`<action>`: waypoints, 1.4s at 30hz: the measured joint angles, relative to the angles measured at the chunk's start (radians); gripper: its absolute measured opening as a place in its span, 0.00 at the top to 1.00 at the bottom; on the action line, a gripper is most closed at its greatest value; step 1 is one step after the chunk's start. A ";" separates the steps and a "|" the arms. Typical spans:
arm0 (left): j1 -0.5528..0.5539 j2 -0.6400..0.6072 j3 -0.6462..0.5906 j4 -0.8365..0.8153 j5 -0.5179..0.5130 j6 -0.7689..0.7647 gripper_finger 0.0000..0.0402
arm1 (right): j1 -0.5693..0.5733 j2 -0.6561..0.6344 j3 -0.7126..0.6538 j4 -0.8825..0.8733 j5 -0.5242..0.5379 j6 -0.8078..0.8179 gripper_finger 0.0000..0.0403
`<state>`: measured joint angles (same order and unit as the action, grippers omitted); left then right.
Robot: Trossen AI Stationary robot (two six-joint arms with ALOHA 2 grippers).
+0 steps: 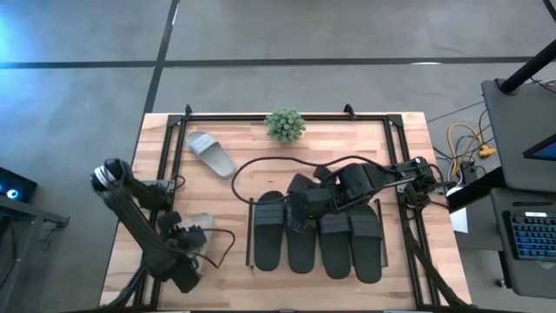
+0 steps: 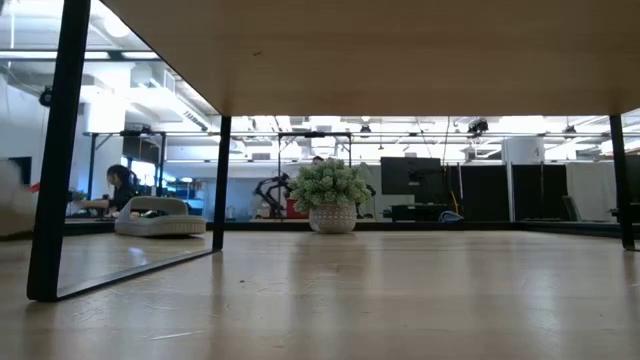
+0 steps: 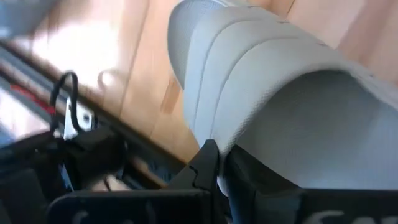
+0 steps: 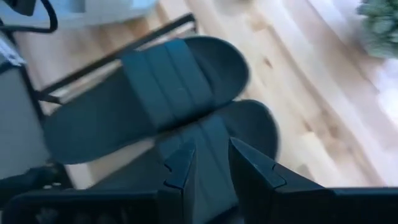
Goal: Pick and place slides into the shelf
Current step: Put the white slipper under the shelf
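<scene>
Left pincer grips a grey slide; right pincer, nearly closed, hovers over black slides

Open-plan lab; monitors, partitions

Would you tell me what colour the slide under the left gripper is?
Light grey slide, clearest in the left wrist view.
</scene>
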<state>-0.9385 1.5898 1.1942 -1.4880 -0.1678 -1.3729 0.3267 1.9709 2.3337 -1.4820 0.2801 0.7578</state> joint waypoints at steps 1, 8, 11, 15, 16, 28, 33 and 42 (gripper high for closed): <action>-0.004 -0.030 0.010 -0.008 -0.023 0.002 1.00 | 0.000 0.000 0.000 0.016 -0.003 -0.001 0.79; -0.051 -0.247 0.131 -0.048 -0.194 0.029 1.00 | 0.000 0.000 0.002 0.087 -0.022 -0.056 0.79; -0.091 -0.315 0.190 -0.041 -0.338 0.077 1.00 | 0.001 0.000 0.002 0.120 -0.023 -0.094 0.79; -0.127 -0.360 0.259 -0.029 -0.552 0.153 1.00 | 0.000 0.000 0.002 0.255 -0.081 -0.151 0.79; -0.128 -0.363 0.271 -0.019 -0.577 0.209 1.00 | -0.004 0.000 0.002 0.307 -0.106 -0.164 0.79; -0.090 -0.238 0.311 0.000 -0.826 0.580 1.00 | -0.072 -0.001 0.003 0.661 -0.245 -0.120 0.75; -0.053 -0.235 0.354 0.006 -0.884 0.617 1.00 | -0.083 0.010 0.003 0.692 -0.260 -0.111 0.64; 0.008 -0.251 0.377 0.212 -0.910 0.902 1.00 | -0.085 0.034 -0.008 0.714 -0.289 -0.111 0.50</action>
<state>-0.9303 1.3384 1.5714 -1.2759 -1.0776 -0.4704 0.2417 2.0045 2.3257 -0.7683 -0.0085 0.6464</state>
